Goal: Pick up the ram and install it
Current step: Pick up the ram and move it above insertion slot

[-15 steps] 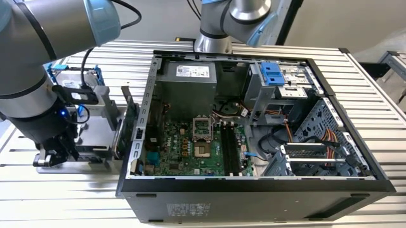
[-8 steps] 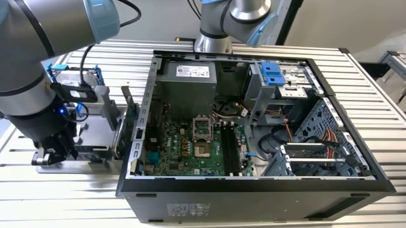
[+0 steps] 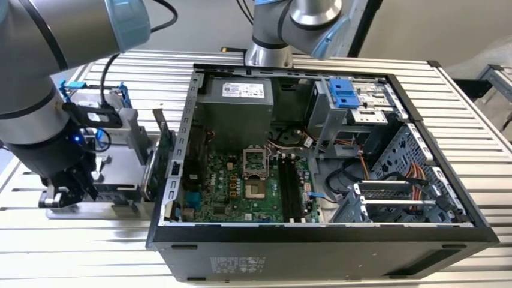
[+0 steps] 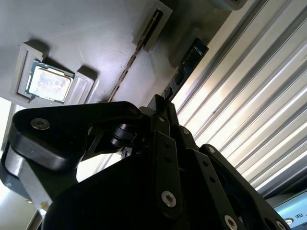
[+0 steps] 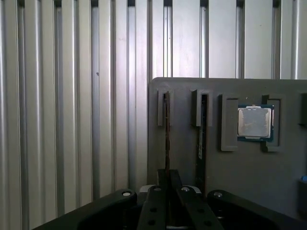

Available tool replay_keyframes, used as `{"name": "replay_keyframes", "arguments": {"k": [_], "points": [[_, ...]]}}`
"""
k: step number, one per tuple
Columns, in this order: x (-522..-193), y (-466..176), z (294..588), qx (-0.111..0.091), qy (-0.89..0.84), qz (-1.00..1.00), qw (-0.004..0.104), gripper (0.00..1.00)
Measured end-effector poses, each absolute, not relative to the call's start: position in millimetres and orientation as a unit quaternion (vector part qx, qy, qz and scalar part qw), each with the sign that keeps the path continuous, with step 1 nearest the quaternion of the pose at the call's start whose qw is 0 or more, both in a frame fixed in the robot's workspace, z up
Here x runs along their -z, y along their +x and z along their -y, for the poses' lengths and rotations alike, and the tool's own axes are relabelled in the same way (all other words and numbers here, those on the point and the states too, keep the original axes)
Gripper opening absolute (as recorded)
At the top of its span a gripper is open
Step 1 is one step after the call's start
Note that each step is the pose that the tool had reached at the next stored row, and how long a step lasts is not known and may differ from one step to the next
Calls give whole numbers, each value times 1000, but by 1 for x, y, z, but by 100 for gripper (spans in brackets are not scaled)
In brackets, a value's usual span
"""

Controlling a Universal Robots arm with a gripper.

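Note:
The ram stands on edge in a slot of the grey holder tray, a thin dark strip running straight in between my fingers. My gripper is shut on the near end of the ram, which still sits in its slot. In the second wrist view the same ram shows dark with a blue end and meets the gripper. In the exterior view the gripper hangs low over the tray, on the exterior view's left of the open computer case.
A second thin stick stands in the neighbouring slot, and a processor chip lies in a recess beyond it. A green card and a blue-framed drive stand beside the case. The motherboard's black memory slots lie inside the case.

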State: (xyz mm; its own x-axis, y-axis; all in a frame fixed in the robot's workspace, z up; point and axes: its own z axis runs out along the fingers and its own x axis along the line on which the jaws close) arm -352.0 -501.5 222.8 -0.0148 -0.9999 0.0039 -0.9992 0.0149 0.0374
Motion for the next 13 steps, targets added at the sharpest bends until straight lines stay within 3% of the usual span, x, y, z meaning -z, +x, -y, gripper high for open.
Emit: {"name": "replay_keyframes", "arguments": {"k": [13], "points": [[-233,-352,501,12,702,712,15,0]]}}
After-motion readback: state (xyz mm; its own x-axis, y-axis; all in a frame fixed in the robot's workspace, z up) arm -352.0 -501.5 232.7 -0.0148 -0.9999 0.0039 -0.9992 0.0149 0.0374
